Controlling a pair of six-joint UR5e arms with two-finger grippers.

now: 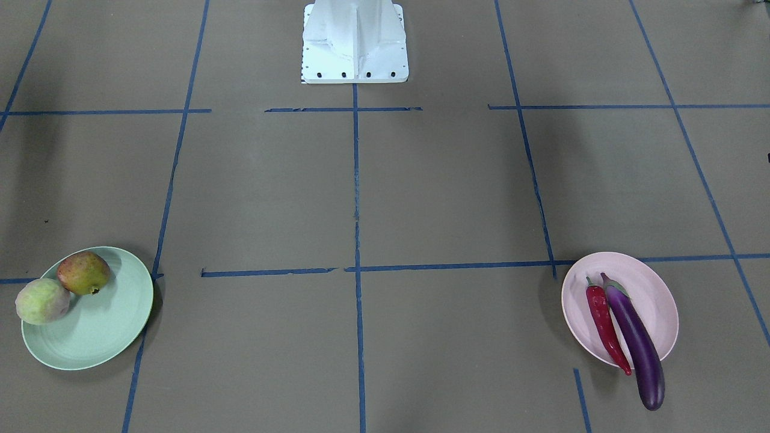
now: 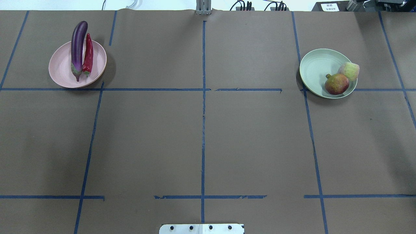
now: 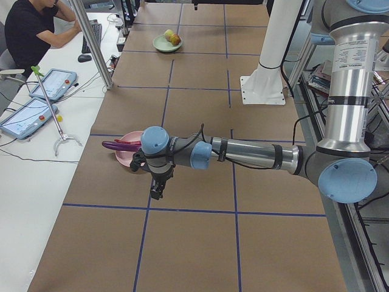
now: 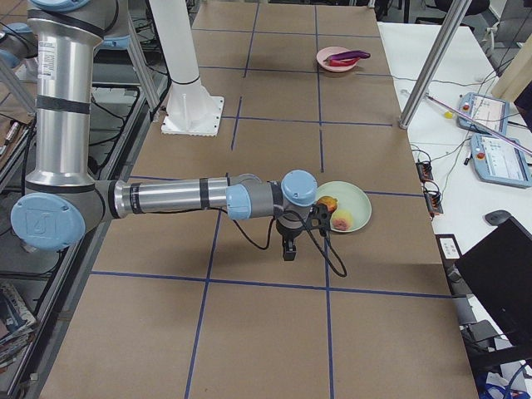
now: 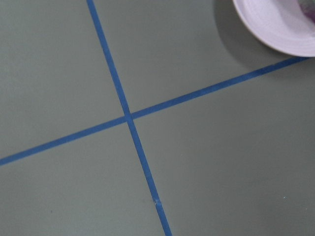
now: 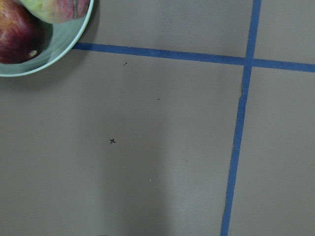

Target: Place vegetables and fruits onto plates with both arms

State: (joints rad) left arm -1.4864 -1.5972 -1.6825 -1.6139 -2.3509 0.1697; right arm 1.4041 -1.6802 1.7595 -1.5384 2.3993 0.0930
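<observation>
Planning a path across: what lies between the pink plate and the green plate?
Only bare brown table cover with blue tape lines, from pink plate to green plate; the overhead view shows it.

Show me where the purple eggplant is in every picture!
Front-facing: eggplant lower right, its end poking past the rim.
Overhead: eggplant upper left.
Left side: eggplant middle left.
Right side: eggplant far up top.
Left wrist: only a purple sliver in the top right corner, likely it.
Right wrist: not in it.
Shared landmark: the pink plate it lies on.
</observation>
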